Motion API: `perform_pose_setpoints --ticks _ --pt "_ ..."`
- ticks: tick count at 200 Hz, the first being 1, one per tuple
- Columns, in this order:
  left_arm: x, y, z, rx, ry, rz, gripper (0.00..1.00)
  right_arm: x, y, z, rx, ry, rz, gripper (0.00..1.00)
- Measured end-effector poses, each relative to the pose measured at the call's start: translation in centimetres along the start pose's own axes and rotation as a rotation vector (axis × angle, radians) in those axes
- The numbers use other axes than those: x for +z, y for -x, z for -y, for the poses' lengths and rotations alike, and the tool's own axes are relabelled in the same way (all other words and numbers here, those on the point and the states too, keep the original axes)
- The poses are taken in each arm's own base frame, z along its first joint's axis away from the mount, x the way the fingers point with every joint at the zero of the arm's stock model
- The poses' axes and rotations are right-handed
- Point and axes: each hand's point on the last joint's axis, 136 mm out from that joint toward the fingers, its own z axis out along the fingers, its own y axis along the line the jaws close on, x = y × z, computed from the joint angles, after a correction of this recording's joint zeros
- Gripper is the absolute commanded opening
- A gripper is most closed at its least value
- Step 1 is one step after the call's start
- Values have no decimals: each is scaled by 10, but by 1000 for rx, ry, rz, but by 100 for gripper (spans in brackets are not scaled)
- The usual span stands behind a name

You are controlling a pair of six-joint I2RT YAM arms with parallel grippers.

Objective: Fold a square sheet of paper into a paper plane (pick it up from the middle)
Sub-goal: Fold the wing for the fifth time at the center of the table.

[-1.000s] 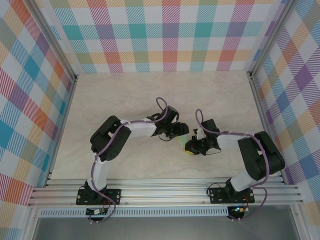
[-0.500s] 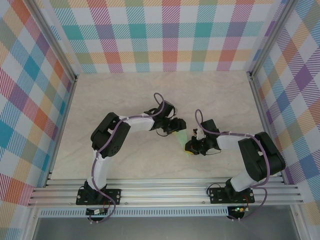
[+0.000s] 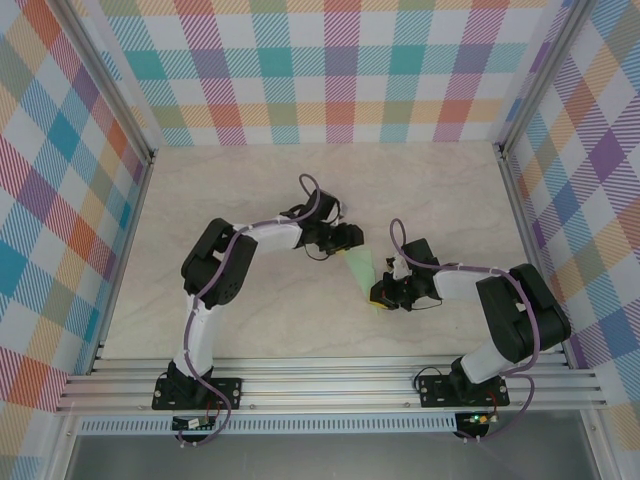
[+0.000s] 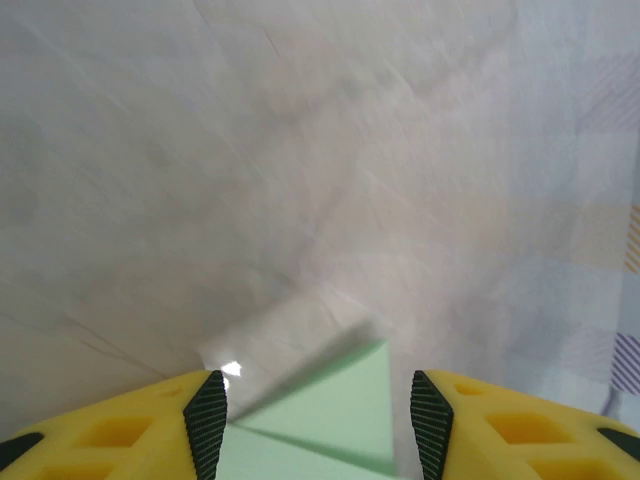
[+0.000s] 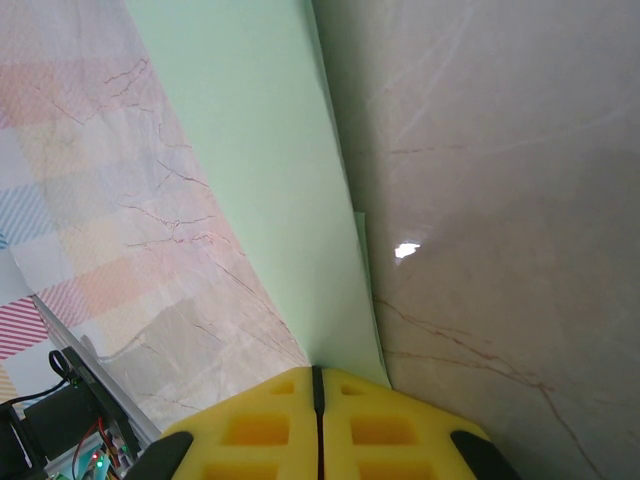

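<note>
While the pale marbled table (image 3: 250, 190) spreads wide beneath everything, the paper plane (image 3: 363, 272) sits near its middle between the two grippers, a narrow mint-green strip; the right gripper (image 5: 317, 372) has its fingers pressed together on the plane's near end, and the left gripper (image 4: 315, 425) hangs over the far tip, fingers parted, with the tip showing between them

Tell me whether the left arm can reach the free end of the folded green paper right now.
Probably yes: the left gripper is open, the tip of the folded green paper lies between its jaws, and the right gripper is shut on the other end.
</note>
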Motion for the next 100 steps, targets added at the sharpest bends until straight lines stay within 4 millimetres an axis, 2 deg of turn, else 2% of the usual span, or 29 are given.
perform_pose_setpoints --ticks 21,42,77,100 --pt "-8 20 -12 -4 32 35 55 0 0 0 -3 1 -1 7" --pt "-15 31 -16 -5 42 55 55 0 -1 -1 -2 5 -6 7" --pt "-24 24 -13 -19 40 53 54 1 -1 -2 0 11 -14 7" --pt "-40 12 5 -24 -1 69 51 1 -1 -2 3 12 -17 7"
